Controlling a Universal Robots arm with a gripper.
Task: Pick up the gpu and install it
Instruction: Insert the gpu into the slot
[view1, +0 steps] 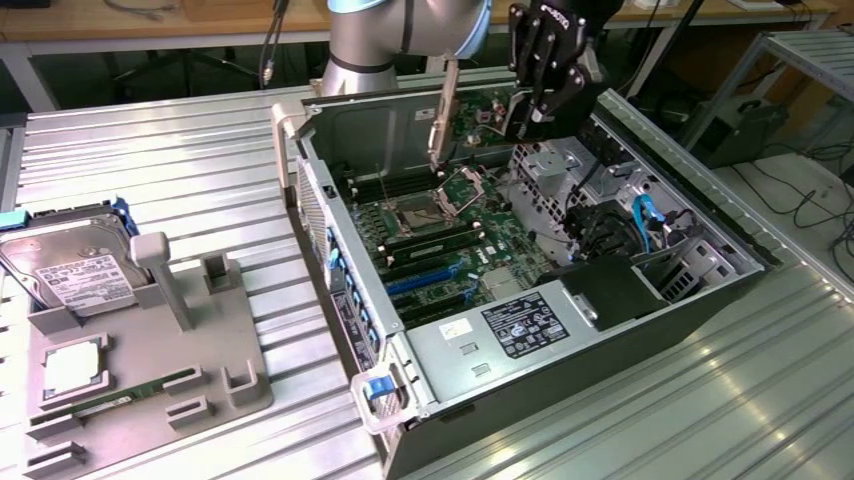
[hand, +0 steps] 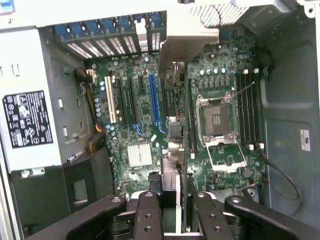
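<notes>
Claw (hand: 177, 210) clamps thin flat dark gpu (hand: 180, 130), edge-on above green motherboard (hand: 140, 115).

We are looking at a ribbed metal table (view1: 160, 150) that is carrying two things directly: an open computer case (view1: 461, 425) lying toward the exterior view's right, and a grey parts holder (view1: 227, 390) sitting just beside it, toward the left

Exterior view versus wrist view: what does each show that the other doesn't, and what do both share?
Exterior: the hard drive on the grey fixture beside the case, and the arm. Wrist: the gpu edge-on, lined up between the blue slot and CPU socket. Both: gripper shut on the gpu above the open case's motherboard.
</notes>
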